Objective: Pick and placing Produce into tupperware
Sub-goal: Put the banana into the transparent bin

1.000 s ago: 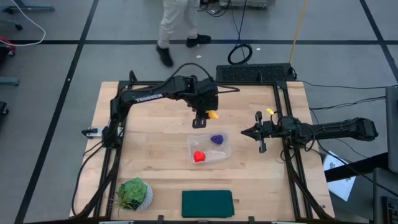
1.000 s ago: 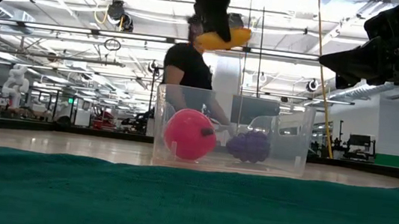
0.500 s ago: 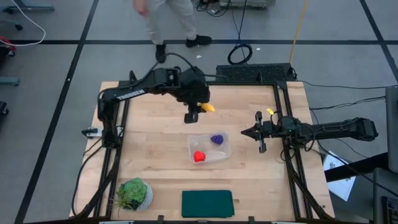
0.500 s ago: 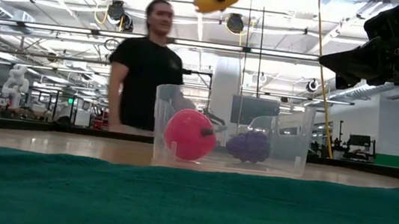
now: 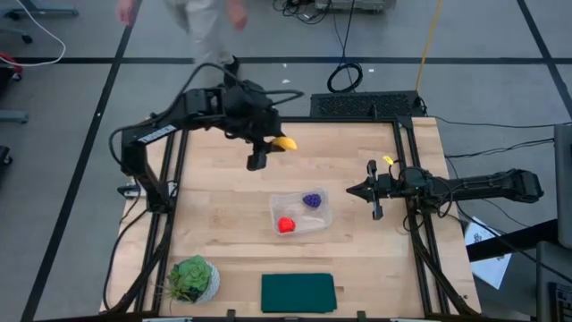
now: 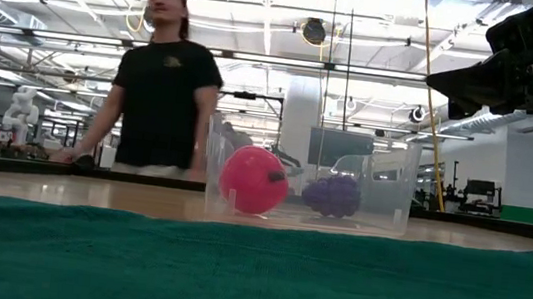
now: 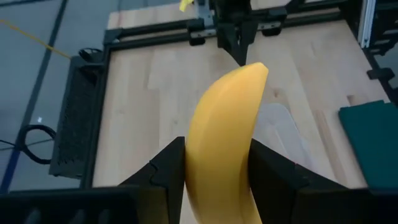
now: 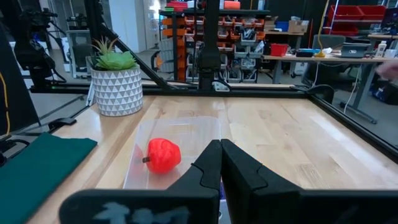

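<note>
From my overhead camera, the far-left side of the table (image 5: 214, 206) has my left arm reaching in over the far edge, its left gripper (image 5: 268, 148) raised above the wood. My left wrist camera shows its two dark fingers (image 7: 165, 171) pressed against either side of the yellow banana (image 7: 224, 143), part-way closed on it, the fruit standing up between them and pointing toward the middle of the table. Overhead, the banana (image 5: 284, 142) shows as a small yellow piece beside the gripper, well apart from the container and on its far-left side.

At the near-left corner sits a leafy green plant (image 5: 191, 277) in a pale patterned pot. A dark green flat rectangle (image 5: 298, 292) lies along the near edge, just right of it.

Near the middle of the table I see the tupperware (image 5: 300, 213), clear and resting flat on the wood. Inside it are the red round fruit (image 5: 285, 224) on the near-left side and the purple grape cluster (image 5: 312, 200) on the far-right side, apart from each other. The low camera shows both sitting on the container floor, red fruit (image 6: 253, 179) left, grapes (image 6: 332, 194) right.

Behind the table a person (image 6: 160, 92) in a black shirt stands at the far-left side.

On the right, my right gripper (image 5: 367, 190) hangs just right of the tupperware, above the table, its fingers (image 8: 214, 165) pressed fully together and holding nothing.
</note>
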